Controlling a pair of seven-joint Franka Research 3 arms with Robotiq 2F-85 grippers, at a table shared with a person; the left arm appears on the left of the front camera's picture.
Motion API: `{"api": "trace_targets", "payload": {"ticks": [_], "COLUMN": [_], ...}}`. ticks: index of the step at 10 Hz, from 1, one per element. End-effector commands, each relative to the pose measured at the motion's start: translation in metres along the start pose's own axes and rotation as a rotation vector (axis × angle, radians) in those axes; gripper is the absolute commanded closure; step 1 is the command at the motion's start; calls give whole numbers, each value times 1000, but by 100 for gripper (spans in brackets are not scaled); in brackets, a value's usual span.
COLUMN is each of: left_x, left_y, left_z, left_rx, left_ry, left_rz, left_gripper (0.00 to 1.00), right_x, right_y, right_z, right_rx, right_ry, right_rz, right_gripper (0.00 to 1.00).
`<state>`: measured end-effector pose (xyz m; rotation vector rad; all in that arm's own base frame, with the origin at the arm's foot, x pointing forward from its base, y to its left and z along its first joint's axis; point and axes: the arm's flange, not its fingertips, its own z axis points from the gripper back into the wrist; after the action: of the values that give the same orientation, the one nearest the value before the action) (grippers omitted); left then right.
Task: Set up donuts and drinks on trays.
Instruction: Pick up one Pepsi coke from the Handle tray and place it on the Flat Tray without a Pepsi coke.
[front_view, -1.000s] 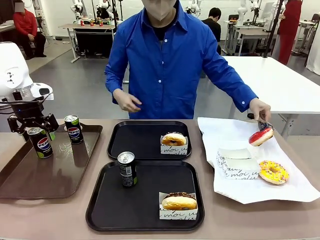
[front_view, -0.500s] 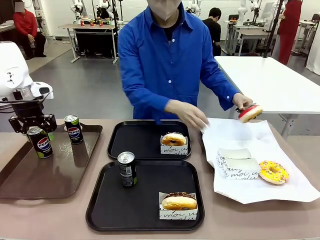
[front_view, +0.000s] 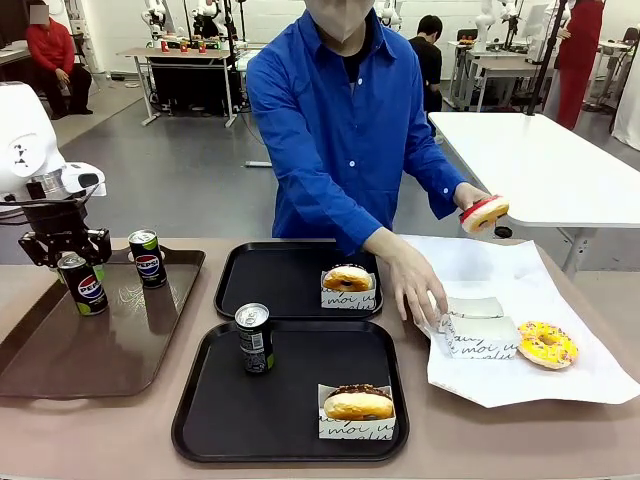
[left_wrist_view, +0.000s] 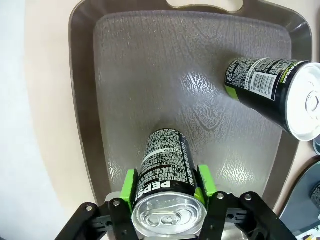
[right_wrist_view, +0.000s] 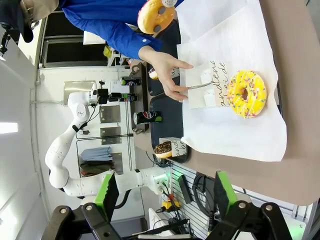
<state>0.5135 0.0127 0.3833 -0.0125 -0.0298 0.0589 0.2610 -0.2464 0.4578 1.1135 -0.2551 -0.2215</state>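
Left fingers (left_wrist_view: 131, 186) are clenched on one of the drinks, a black Pepsi can (left_wrist_view: 167, 167). Their green pads press opposite sides of its upper wall, just under the silver top. It stands on the brown tray (front_view: 60, 370) at the counter's left edge, with a second can (front_view: 148, 258) beyond it near that tray's far edge. Spread apart, the right fingers (right_wrist_view: 107, 192) have nothing between them.

I judge the can stiff but thin-walled and smooth, so it could slip or swing when taken this high; a hold around mid-body would suit it better.

By the counter's near edge, the near black tray (front_view: 290, 410) carries a can (front_view: 254, 338) and a chocolate donut (front_view: 358, 402) in its sleeve. The far black tray (front_view: 270, 280) holds a golden donut (front_view: 348, 278) but lacks a drink. Toward the right edge, white paper (front_view: 500, 380) bears a yellow donut (front_view: 546, 343). There the person's hand (front_view: 415, 290) reaches the empty sleeves (front_view: 478, 325), while the other hand (front_view: 468, 195) lifts a pink donut (front_view: 484, 213).
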Motion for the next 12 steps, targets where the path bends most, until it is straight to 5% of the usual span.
{"api": "trace_targets", "payload": {"ticks": [1,2,6,9,12], "left_x": [0,-9,-84,-127,-120], "left_y": [0,-4,-23,-23,-26], "left_z": [8,28,144,171,178], "left_rx": [2,-27,5,-25,-1], "left_ry": [-15,-22,-33,-72,-48], "left_rz": [16,-11,-89,-100,-87], "left_gripper": [92,100,97,97,97], "right_x": [-1,-1,-1,-1,-1], "right_y": [-1,-1,-1,-1,-1], "right_z": [1,1,1,1,1], "right_rx": [3,3,3,3,3], "right_ry": [10,10,10,10,10], "right_rz": [6,6,6,6,6], "right_gripper": [0,0,0,0,0]}}
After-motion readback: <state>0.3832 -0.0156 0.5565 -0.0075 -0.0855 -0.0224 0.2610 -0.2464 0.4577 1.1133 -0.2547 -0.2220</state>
